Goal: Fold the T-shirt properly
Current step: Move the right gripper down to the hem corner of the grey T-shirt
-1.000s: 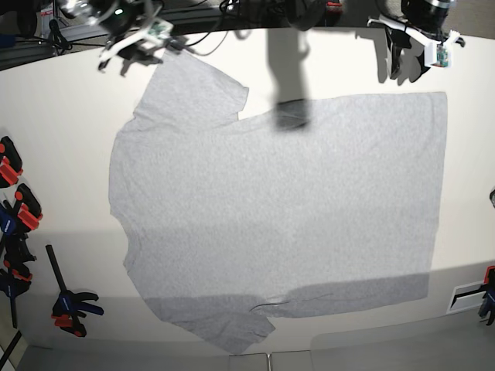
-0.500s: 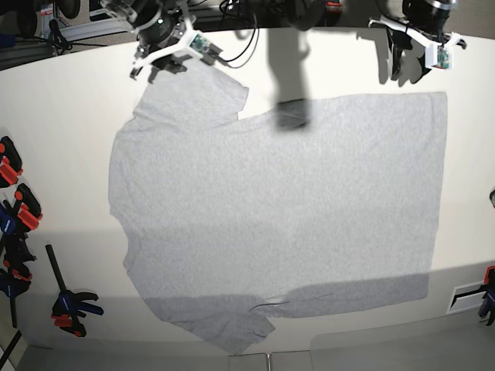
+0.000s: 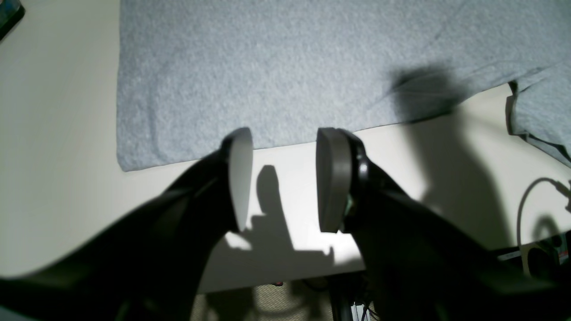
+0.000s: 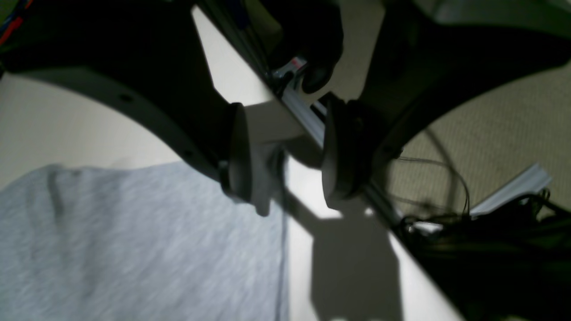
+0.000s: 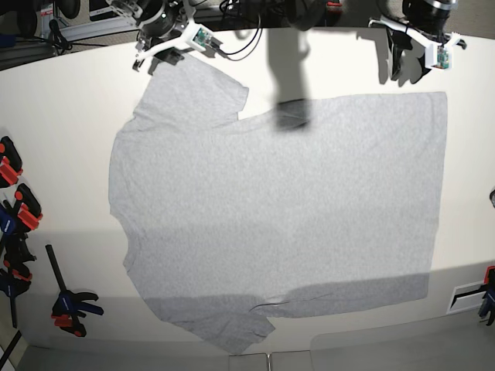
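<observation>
1. Swinging along the table's (image 5: pixel 62 93) far edge over the last second, the right gripper (image 5: pixel 166 48) has come from left of the upper sleeve (image 5: pixel 193 97) to just above its outer corner.
2. From its wrist view, the right gripper (image 4: pixel 281 156) has its jaws parted and empty, one pad over the sleeve's edge, the other past it above bare table.
3. Across the table, the left gripper (image 5: pixel 421 54) has not budged; it hangs beyond the hem corner, jaws apart with nothing between them.
4. Lying flat and spread, the T-shirt (image 5: pixel 278 216) looks unchanged, plain side up, collar end left, hem right.
5. I'd judge both arms are now lined up over the far edge for a first pinch; no fold has begun.
</observation>
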{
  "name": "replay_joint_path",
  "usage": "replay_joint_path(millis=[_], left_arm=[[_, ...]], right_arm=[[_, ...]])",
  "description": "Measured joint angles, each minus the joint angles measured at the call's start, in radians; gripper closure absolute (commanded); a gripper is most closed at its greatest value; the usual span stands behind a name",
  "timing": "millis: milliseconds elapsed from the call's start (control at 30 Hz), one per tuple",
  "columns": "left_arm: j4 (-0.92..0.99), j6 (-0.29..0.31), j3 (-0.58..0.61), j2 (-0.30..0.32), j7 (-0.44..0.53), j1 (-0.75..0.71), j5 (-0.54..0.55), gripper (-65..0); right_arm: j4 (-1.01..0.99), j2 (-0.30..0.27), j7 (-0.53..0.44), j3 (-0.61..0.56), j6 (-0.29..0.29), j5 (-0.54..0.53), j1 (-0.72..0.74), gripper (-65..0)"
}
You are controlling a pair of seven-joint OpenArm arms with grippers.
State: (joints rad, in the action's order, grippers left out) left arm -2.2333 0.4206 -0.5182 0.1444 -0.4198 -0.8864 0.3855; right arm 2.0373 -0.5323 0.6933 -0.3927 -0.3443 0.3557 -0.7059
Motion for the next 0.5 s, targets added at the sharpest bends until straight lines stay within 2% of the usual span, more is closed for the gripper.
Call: replay_joint_path(millis=[267, 400, 500], left_arm=[[0.0, 0.0, 0.0, 0.0, 0.0, 0.0, 0.0, -21.9], [0.0, 0.0, 0.0, 0.0, 0.0, 0.0, 0.0, -21.9], [0.0, 0.0, 0.0, 0.0, 0.0, 0.0, 0.0, -21.9]], right_arm=[[-0.037, -0.01, -0.033, 0.0, 0.004, 0.008, 0.0, -25.0], [-0.046, -0.011, -0.051, -0.002, 0.006, 0.064, -0.001, -25.0], [-0.048, -0.031, -0.065, -0.005, 0.035, 0.064, -0.003, -25.0]])
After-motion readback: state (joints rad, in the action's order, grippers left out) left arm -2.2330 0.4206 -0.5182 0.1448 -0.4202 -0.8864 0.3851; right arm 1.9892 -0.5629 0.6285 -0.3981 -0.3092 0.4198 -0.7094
